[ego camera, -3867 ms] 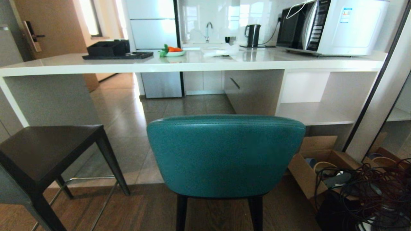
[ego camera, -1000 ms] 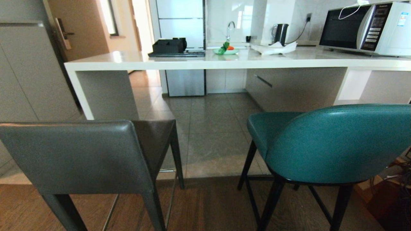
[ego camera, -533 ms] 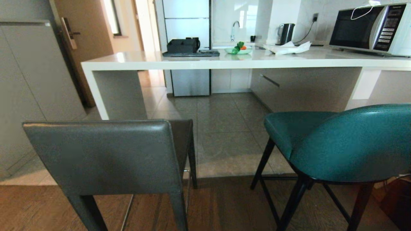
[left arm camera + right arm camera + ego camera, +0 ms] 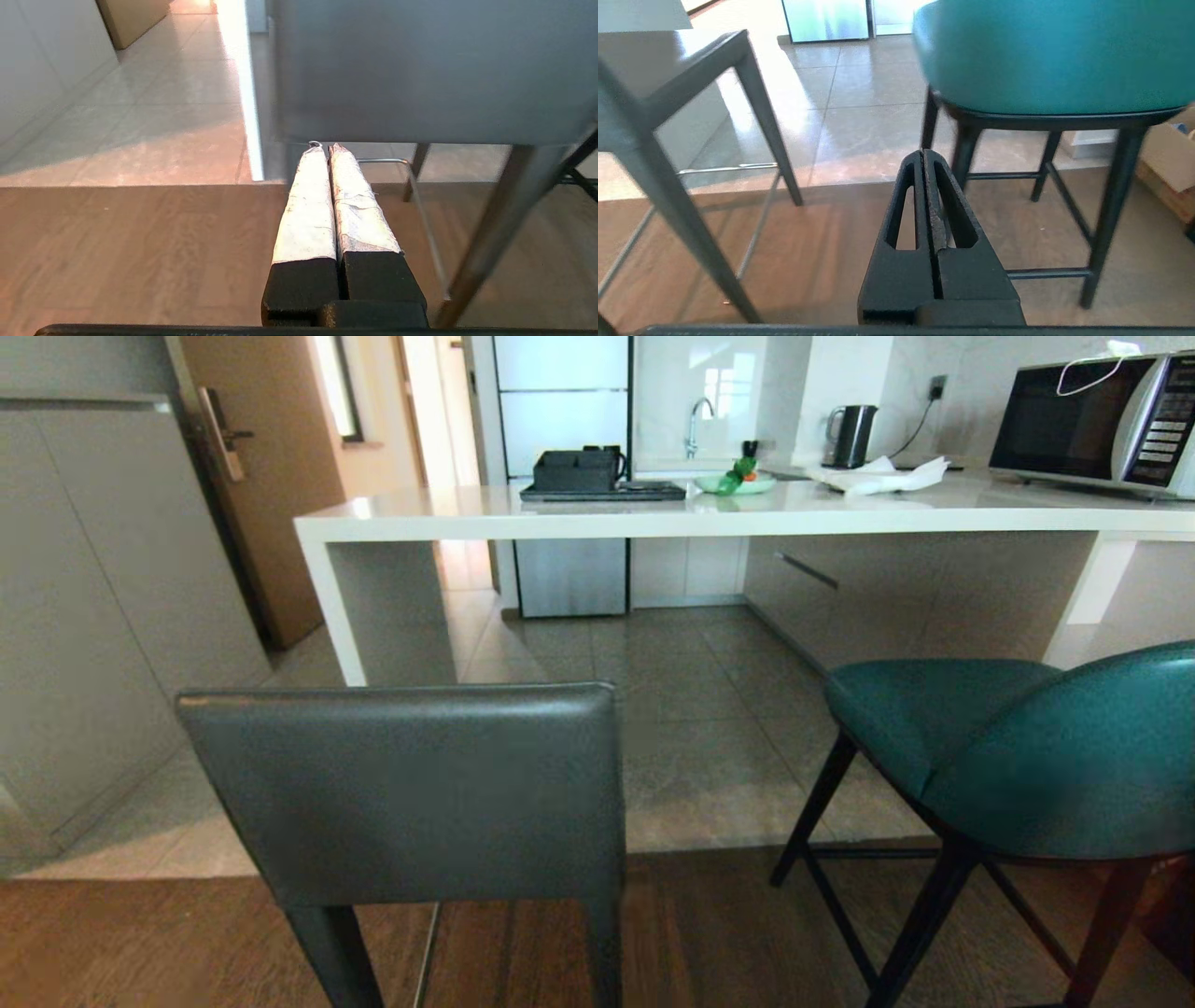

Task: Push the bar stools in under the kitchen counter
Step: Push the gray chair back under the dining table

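The head camera looked forward and slightly down from close behind the grey stool [image 4: 411, 793] and teal stool [image 4: 1036, 756] toward the kitchen counter [image 4: 709, 518]. Both wrist cameras sat low, facing level under the seats. The right wrist view shared both stools.

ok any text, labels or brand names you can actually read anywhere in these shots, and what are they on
None can be read.
microwave: the control panel carries rows of button labels, and there is a small mark along the top edge, all too small and blurred to read.
grey stool, teal stool, kitchen counter, kettle: no lettering visible.
Both wrist views: no text.
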